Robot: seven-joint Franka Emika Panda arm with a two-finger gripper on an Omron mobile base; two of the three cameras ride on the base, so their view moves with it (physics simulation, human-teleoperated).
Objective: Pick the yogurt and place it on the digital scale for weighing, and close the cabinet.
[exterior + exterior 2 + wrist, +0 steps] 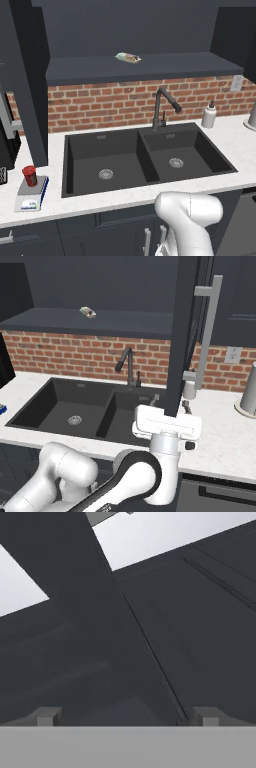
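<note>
The red yogurt (pixel 29 175) stands upright on the digital scale (pixel 31 196), on the counter left of the sink. The dark cabinet (pixel 140 30) above the sink is open. Its left door (pixel 27 100) and right door (pixel 182 331) both swing out toward me. My gripper (pixel 169 415) points upward at the bottom edge of the right door, just left of its silver bar handle (pixel 205 336). In the hand view my gripper (pixel 127 716) is open, with its fingertips (pixel 49 716) wide apart, the dark door panel (pixel 150 637) close ahead and nothing held.
A pale wrapped packet (pixel 128 57) lies on the cabinet shelf. The black double sink (pixel 140 160) with its faucet (pixel 162 107) sits below. A soap bottle (pixel 209 116) stands right of the sink, and a metal canister (pixel 248 391) stands at the far right.
</note>
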